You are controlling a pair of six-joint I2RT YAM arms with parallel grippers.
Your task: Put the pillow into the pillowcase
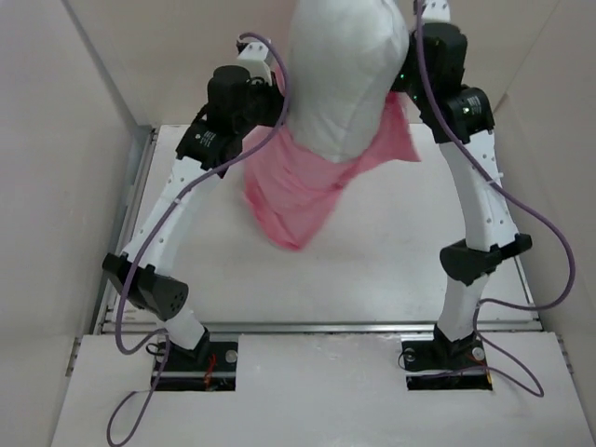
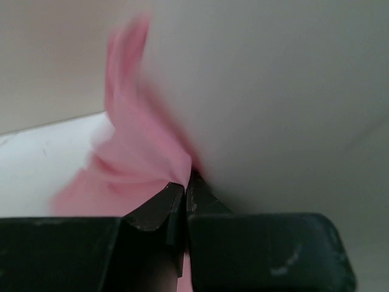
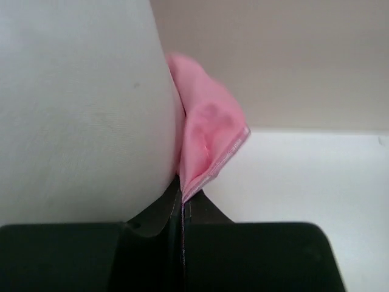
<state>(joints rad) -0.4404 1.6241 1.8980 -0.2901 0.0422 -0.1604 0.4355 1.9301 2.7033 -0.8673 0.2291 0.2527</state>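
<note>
Both arms hold the pink pillowcase (image 1: 300, 191) up in the air above the table. The white pillow (image 1: 343, 74) stands upright with its lower end inside the sack's mouth and its upper part sticking out. On the left edge of the opening, my left gripper (image 2: 185, 182) is shut on pink fabric (image 2: 137, 152), with the pillow (image 2: 273, 103) pressed against its right side. My right gripper (image 3: 183, 196) is shut on the hemmed pink edge (image 3: 209, 140) on the right, the pillow (image 3: 79, 109) bulging at its left. The sack's closed end hangs down, loose and pointed.
Pale walls (image 1: 56, 140) enclose the white table (image 1: 391, 251) on the left, right and back. A metal rail (image 1: 317, 327) runs along the table's near edge. Purple cables (image 1: 549, 242) loop off both arms.
</note>
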